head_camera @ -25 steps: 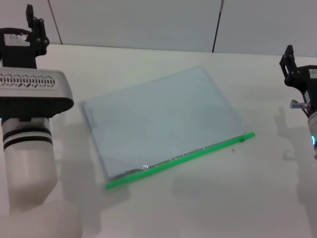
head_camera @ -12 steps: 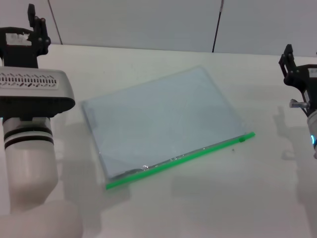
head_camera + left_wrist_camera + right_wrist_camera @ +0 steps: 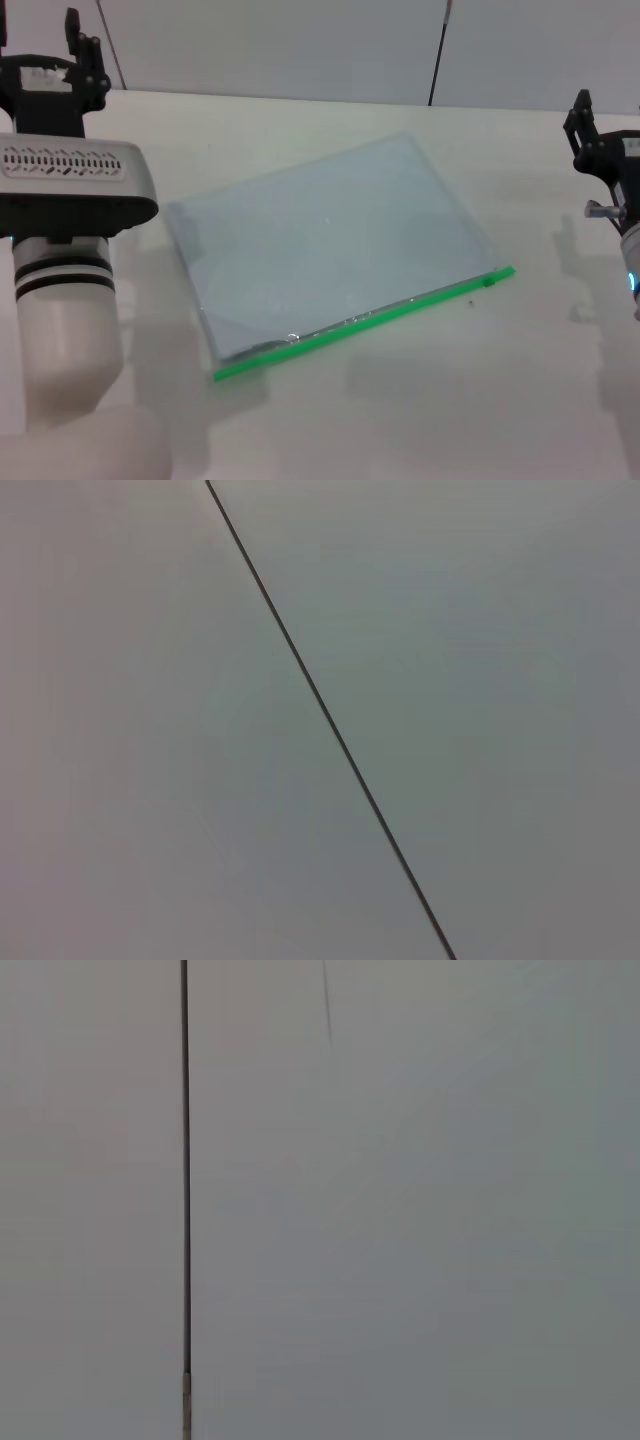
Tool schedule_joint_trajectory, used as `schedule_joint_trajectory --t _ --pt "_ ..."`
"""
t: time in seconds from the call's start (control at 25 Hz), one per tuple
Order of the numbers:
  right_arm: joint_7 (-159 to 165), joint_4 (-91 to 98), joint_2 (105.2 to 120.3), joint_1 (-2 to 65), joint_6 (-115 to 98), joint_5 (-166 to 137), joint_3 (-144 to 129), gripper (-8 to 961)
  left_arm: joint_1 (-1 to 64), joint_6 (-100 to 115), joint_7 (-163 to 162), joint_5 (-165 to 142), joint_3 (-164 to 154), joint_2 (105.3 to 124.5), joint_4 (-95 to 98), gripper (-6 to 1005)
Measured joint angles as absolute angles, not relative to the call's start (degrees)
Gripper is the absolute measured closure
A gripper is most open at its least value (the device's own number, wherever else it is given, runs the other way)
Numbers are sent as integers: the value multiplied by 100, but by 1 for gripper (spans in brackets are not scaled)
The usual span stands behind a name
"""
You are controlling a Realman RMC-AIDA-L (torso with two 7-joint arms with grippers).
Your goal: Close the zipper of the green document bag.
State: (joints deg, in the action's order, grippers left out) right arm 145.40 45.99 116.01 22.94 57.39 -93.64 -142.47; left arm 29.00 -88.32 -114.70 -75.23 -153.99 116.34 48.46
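Green document bag [image 3: 325, 245] flat on counter [image 3: 450, 400], zipper [image 3: 365, 323] at near edge, between left gripper [image 3: 75, 50] & right gripper [image 3: 583, 125], well apart; jaws state: left part open, right open.

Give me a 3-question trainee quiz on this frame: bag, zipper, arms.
1. True or false: the right gripper is touching the green document bag.
2. Which edge of the bag carries the zipper? A) the long edge nearest the robot B) the far long edge C) a short side edge
3. Fill in: the slider tab sits near the zipper's end on the robot's ___ side.

Key
1. False. Both grippers are raised at the sides, clear of the bag; the left gripper is at the table's far left.
2. A
3. right
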Motion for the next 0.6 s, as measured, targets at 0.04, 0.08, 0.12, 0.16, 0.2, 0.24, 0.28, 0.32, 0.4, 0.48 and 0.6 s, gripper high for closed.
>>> schedule_joint_trajectory --t 0.04,0.08,0.12,0.16,0.2,0.24,0.28,0.32,0.4,0.48,0.6 --pt "14540 4597 11601 2294 5739 -9363 -14247 223 2899 -8815 -11470 -7523 -15399 11637 4852 382" --pt "14539 4595 11601 2294 5739 -9362 -14247 223 2890 -8779 -11470 -7523 -15399 11640 4855 382" --pt "14539 4592 11601 2294 5739 -9361 -14247 223 2878 -8728 -11470 -7522 -15398 11645 4857 382" --pt "14538 4587 11601 2293 5739 -9361 -14247 223 2864 -8677 -11472 -7507 -15399 11648 4859 382" --pt "14537 4579 11601 2293 5739 -9360 -14247 223 2855 -8637 -11475 -7470 -15401 11651 4862 382" --pt "14537 4579 11601 2293 5739 -9360 -14247 223 2851 -8616 -11478 -7440 -15404 11653 4864 382" --pt "14535 4573 11601 2294 5739 -9360 -14247 223 2850 -8609 -11480 -7405 -15411 11654 4866 382" --pt "14533 4571 11602 2294 5739 -9360 -14247 223 2850 -8606 -11485 -7353 -15425 11654 4868 382" --pt "14529 4567 11602 2294 5734 -9360 -14247 223 2852 -8603 -11510 -7282 -15463 11654 4869 382" --pt "14529 4562 11602 2294 5726 -9360 -14247 223 2855 -8582 -11540 -7237 -15494 11654 4869 382" --pt "14528 4558 11601 2294 5723 -9360 -14247 223 2858 -8543 -11556 -7228 -15524 11654 4874 382"
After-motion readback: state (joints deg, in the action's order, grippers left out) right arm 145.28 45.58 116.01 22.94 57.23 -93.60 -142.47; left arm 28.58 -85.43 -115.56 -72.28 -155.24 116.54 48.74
